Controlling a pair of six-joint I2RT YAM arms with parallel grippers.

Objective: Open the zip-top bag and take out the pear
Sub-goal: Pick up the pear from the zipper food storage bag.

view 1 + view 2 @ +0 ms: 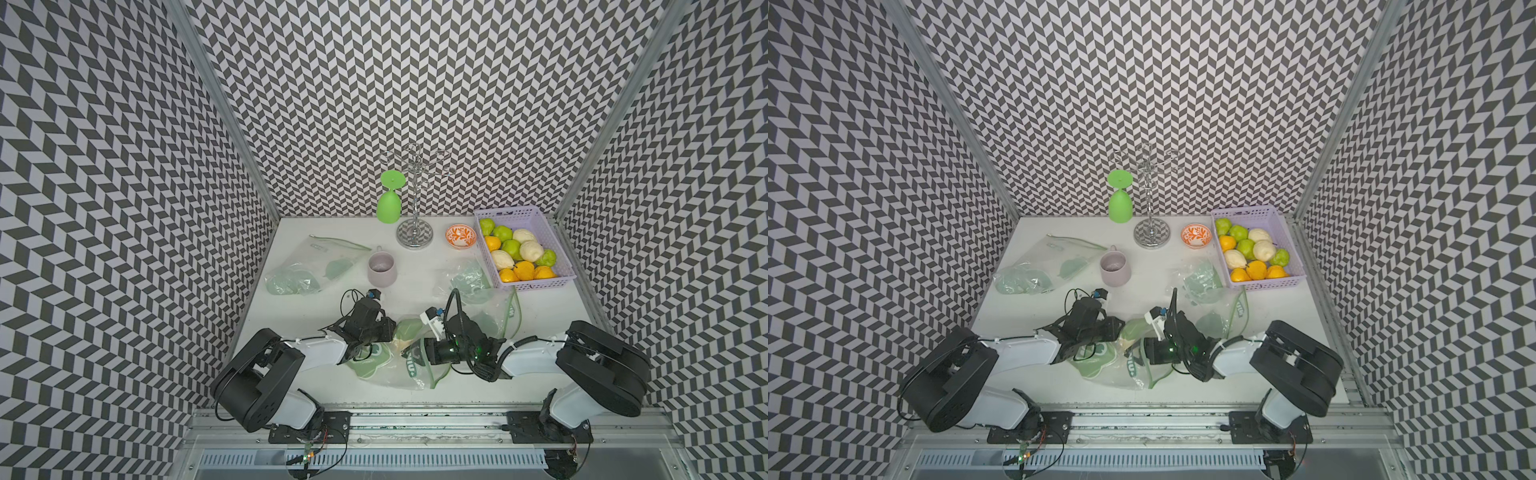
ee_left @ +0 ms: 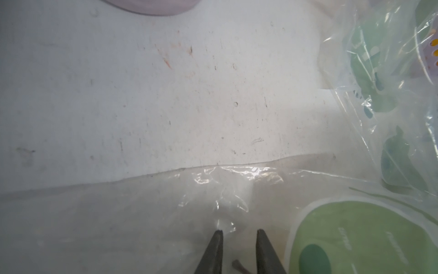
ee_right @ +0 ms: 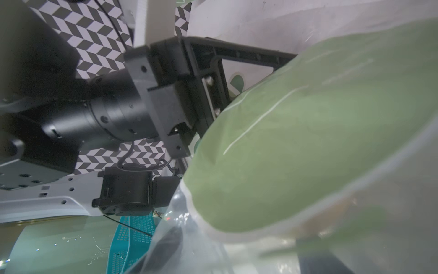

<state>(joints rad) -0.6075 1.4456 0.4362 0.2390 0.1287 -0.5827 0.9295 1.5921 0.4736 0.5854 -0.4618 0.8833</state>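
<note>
The zip-top bag (image 1: 399,370) (image 1: 1121,374), clear with green prints, lies crumpled at the table's front middle between both arms. Inside it, the pear (image 1: 405,334) (image 1: 1133,332) shows green and beige through the film. My left gripper (image 2: 239,231) points down onto the bag's left part. Its jaws stand a narrow gap apart, with film and a thin brown stem between them. My right gripper (image 3: 241,234) reaches in at the bag's green-edged mouth from the right. Its jaws are wide apart, blurred behind the film. In both top views, the left fingertips are hidden, but a dark right fingertip shows through the film.
A lilac mug (image 1: 381,270) stands just behind the left arm. Other clear bags lie at the left (image 1: 309,266) and right (image 1: 478,282). A lilac basket (image 1: 536,284) of fruit, an orange bowl (image 1: 460,236), a metal rack (image 1: 414,232) and a green glass (image 1: 389,203) stand at the back.
</note>
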